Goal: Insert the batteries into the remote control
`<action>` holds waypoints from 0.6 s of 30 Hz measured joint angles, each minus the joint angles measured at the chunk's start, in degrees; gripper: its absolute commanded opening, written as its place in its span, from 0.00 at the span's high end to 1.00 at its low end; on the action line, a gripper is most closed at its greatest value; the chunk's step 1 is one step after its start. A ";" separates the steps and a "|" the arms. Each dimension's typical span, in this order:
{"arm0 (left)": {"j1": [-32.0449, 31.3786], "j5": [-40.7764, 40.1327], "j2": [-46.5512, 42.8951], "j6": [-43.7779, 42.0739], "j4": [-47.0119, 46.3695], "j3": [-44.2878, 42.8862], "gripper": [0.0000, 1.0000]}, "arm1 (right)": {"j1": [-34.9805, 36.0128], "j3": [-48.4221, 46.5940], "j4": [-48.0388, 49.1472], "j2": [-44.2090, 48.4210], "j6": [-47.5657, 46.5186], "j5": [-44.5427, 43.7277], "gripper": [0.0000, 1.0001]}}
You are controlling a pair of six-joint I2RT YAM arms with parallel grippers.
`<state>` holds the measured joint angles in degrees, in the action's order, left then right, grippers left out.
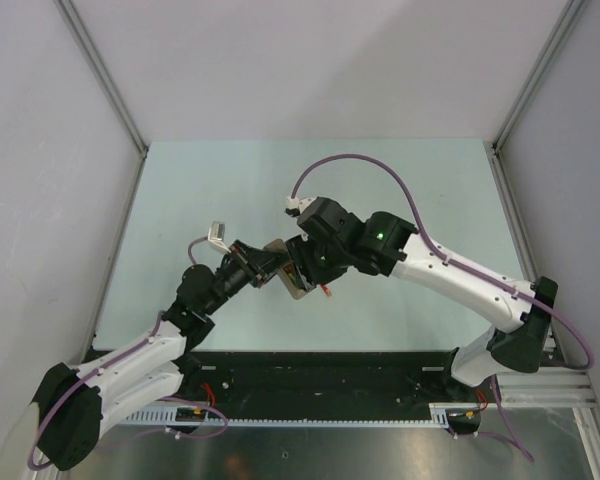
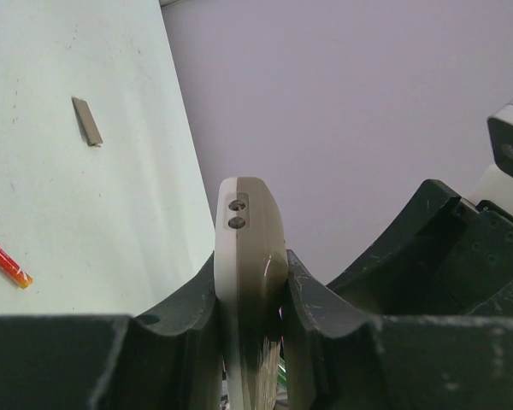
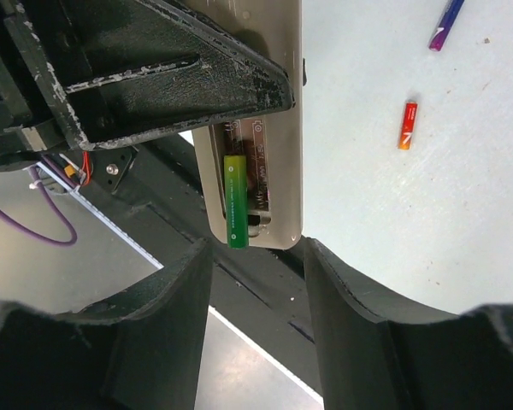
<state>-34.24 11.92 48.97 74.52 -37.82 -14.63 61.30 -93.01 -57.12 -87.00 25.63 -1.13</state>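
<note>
Two arms reach in from the near edge and meet above the middle of the worktop [image 1: 400,180]. Nearest, the left hand [image 2: 250,299] is clamped tight on the remote control [image 2: 248,231], holding it edge-on between both fingers, up off the surface. From the other side the right hand [image 3: 256,260] hangs just off the remote's end, its fingers spread apart and nothing pinched between them. A green battery [image 3: 236,201] lies lengthwise in the open compartment on the remote's pale back, close to that end; whether it is fully seated I cannot tell. Farther out, down on the worktop, a red battery [image 3: 408,125] lies by itself, a dark blue battery [image 3: 445,24] beyond it, and a small grey cover piece [image 2: 87,120] rests flat, well apart from the red one
</note>
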 measured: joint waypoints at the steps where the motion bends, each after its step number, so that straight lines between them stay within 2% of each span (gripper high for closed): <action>1: 0.00 0.00 -0.02 0.00 0.07 0.00 1.00 | 0.04 -0.04 0.04 -0.37 -0.02 0.02 0.50; 18: -0.02 0.07 -0.48 -0.04 1.16 -0.17 1.00 | 0.59 -0.46 0.20 -3.23 -0.63 0.24 0.63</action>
<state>-34.26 11.99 48.49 74.48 -36.67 -14.81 61.89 -93.47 -56.93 -90.24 24.99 -0.89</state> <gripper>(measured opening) 0.302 0.387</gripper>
